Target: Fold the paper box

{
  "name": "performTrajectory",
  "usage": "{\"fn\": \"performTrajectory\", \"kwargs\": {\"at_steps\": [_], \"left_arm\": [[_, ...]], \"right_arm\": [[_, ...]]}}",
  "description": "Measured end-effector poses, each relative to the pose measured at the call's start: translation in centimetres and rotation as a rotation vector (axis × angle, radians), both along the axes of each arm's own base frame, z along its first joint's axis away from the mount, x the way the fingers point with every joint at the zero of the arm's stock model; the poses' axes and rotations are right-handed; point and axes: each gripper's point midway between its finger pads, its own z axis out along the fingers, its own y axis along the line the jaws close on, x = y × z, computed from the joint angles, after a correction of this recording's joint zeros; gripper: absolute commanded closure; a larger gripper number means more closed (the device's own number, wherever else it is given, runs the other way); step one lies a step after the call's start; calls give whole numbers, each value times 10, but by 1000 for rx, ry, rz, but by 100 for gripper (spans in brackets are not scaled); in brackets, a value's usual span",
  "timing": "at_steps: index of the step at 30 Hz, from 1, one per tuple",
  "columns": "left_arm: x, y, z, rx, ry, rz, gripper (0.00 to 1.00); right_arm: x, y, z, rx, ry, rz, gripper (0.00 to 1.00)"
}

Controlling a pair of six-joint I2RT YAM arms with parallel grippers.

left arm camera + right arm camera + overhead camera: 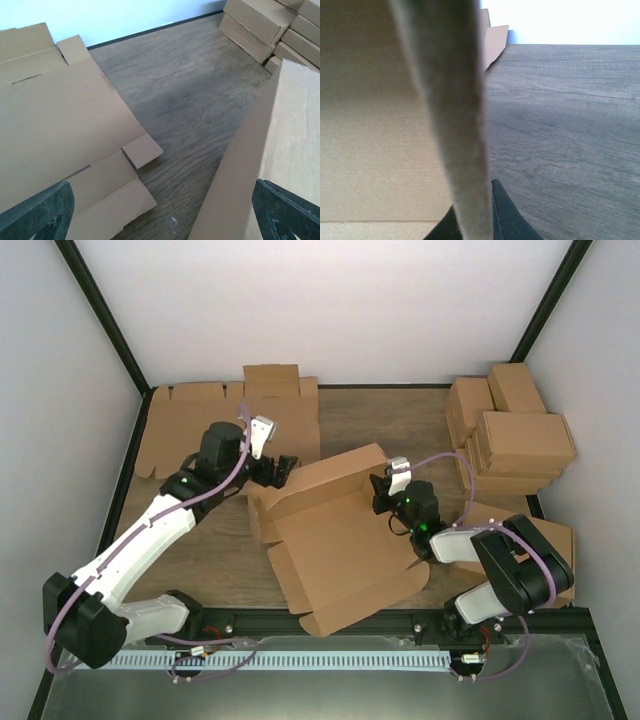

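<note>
The paper box (345, 550) lies part-folded in the middle of the table, its base flat and its far wall raised. My right gripper (384, 496) is shut on the upper edge of a raised flap at the box's right far corner. In the right wrist view that cardboard edge (452, 125) runs straight down between the dark fingers (509, 216). My left gripper (277, 472) hangs open at the box's far left corner. In the left wrist view its fingertips (40, 212) stand wide apart, with the box's wall (280, 145) close by the right one; it holds nothing.
A stack of flat notched cardboard sheets (190, 425) lies at the back left, seen also as sheets (60, 125) under the left wrist. Several closed cartons (515, 435) are piled at the back right, with one more carton (550, 540) beside the right arm.
</note>
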Motion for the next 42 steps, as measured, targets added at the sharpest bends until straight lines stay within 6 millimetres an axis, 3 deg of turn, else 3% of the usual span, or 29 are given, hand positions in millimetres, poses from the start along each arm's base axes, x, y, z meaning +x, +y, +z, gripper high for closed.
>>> {"fn": "performTrajectory", "kwargs": {"at_steps": [2, 9, 14, 17, 23, 30, 42], "left_arm": [[-8, 4, -4, 10, -7, -13, 0], [-10, -6, 15, -14, -64, -77, 0], [22, -26, 31, -31, -10, -82, 1], [48, -43, 34, -70, 37, -117, 3], [59, -79, -10, -107, 211, -258, 13], [38, -95, -69, -116, 391, -364, 14], [20, -107, -69, -151, 429, -447, 15]], "right_arm": [[1, -1, 1, -3, 0, -7, 99], [0, 0, 10, -6, -29, 6, 99], [-2, 6, 10, -20, -50, 45, 94], [-2, 8, 5, -32, -45, 60, 86], [-2, 12, 5, -32, -58, 83, 80], [-2, 11, 2, -53, -62, 84, 76], [6, 15, 23, -37, -145, 83, 73]]}}
